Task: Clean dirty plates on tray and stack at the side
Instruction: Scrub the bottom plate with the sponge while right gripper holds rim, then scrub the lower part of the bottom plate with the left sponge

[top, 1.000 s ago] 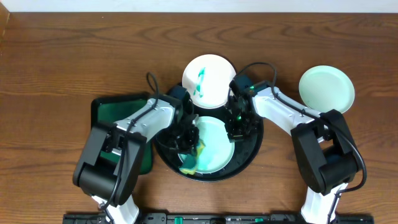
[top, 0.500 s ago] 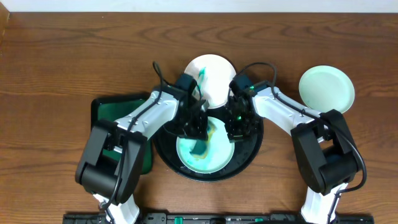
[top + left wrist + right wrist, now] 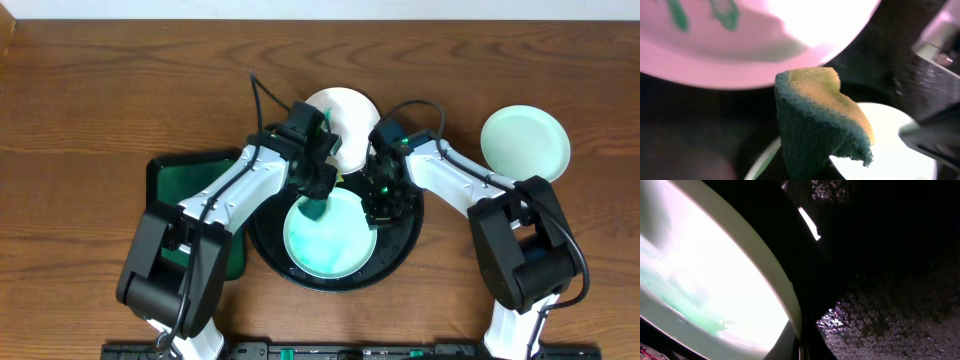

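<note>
Three white plates: the near plate (image 3: 335, 245) lies in the black tray (image 3: 400, 255), washed pale teal all over. The far plate (image 3: 345, 105) sits at the tray's back edge, with green smears showing in my left wrist view. The third plate (image 3: 525, 143) lies on the table (image 3: 90, 100), well apart. My left gripper (image 3: 318, 196) pinches a yellow-and-teal sponge (image 3: 820, 125). Half a second ago it was at the near plate's middle; now it is at the plate's back edge. My right gripper (image 3: 385, 205) stays at that plate's right rim, and I cannot tell its grip.
</note>
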Controlling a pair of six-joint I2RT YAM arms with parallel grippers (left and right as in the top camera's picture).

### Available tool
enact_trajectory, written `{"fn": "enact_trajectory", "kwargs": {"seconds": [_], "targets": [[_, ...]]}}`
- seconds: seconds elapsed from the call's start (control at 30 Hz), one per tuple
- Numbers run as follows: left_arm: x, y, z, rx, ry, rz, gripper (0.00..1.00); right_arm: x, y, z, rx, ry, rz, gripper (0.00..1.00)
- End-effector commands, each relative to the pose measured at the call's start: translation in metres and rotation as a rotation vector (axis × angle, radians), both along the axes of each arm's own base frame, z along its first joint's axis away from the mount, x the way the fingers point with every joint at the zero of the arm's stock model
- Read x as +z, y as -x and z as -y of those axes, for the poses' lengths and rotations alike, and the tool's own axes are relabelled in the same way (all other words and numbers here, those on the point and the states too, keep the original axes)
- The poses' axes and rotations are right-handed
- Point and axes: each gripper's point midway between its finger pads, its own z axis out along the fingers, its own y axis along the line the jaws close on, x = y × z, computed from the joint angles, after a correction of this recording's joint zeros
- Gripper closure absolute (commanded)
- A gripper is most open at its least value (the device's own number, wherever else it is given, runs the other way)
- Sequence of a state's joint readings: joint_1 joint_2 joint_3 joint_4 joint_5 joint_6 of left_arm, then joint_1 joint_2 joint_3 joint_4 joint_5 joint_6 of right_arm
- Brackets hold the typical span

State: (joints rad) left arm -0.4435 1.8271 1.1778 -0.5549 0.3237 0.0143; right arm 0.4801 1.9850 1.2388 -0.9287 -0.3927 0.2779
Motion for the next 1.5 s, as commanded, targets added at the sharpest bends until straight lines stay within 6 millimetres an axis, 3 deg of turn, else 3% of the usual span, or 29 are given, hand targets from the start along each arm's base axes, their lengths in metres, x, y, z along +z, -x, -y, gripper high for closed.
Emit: {"fn": "enact_trajectory", "kwargs": {"seconds": [0.0,0.17,0.4,0.63,0.83,1.03,1.23,1.47], "targets": [[0.006,-0.017,-0.013,-0.073,-0.095,0.113,0.93,-0.007,0.007,0.004,0.011,0.035,-0.02,0.99],[-0.016,-0.009,-0.018,-0.115,-0.129,0.055,0.93,-0.007,0.007,0.004,0.011,0.035,-0.019,0.99],[-0.06,0.024,-0.028,-0.15,-0.165,-0.097,0.93,-0.006,0.008,0.005,0.016,0.037,-0.024,0.98],[-0.077,0.046,-0.056,-0.04,-0.252,-0.186,0.93,-0.007,0.008,0.005,0.018,0.036,-0.021,0.98],[-0.079,0.061,-0.076,0.045,-0.337,-0.255,0.93,-0.007,0.007,0.005,0.018,0.038,-0.018,0.98],[-0.078,0.062,-0.097,0.083,-0.451,-0.248,0.93,-0.007,0.007,0.005,0.018,0.038,-0.018,0.99],[-0.072,0.055,-0.092,0.039,-0.432,-0.205,0.93,-0.007,0.007,0.005,0.018,0.038,-0.019,0.98],[-0.045,0.047,-0.076,0.007,-0.353,-0.121,0.93,-0.007,0.007,0.005,0.018,0.038,-0.018,0.99]]}}
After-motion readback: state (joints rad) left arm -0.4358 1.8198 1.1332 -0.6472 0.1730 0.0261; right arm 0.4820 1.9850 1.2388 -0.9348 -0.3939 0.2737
